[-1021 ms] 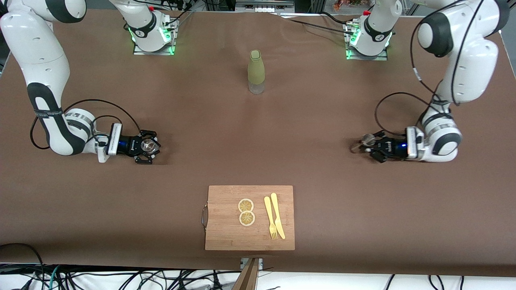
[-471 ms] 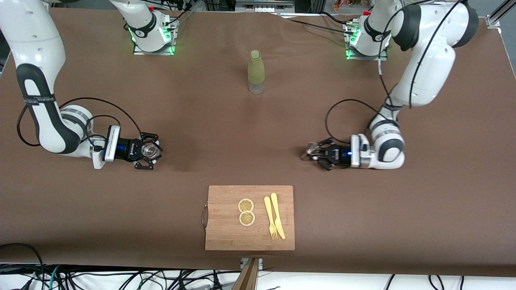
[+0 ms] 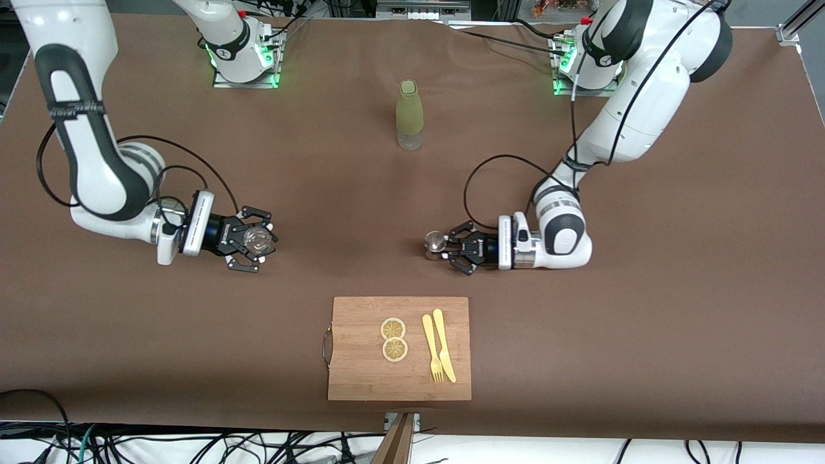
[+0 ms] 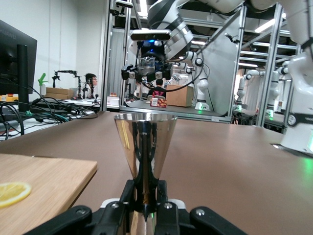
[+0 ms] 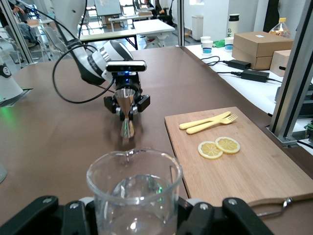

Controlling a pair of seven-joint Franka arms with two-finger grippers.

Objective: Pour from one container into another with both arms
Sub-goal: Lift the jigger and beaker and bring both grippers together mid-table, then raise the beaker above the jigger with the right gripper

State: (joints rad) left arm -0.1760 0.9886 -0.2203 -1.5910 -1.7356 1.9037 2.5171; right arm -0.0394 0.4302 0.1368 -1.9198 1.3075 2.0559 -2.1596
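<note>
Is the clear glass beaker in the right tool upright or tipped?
Upright. The clear glass beaker shows its rim level and mouth up in the right wrist view, held by the right tool.

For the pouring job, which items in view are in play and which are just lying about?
In play:
- metal jigger, gripped by the left claw
- glass beaker, gripped by the right claw

Lying about:
- green bottle
- cutting board
- lemon slices
- yellow fork and yellow knife

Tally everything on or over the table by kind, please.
Metal jigger: 1
Glass beaker: 1
Bottle: 1
Cutting board: 1
Lemon slices: 2
Fork: 1
Knife: 1
Total: 8
</note>
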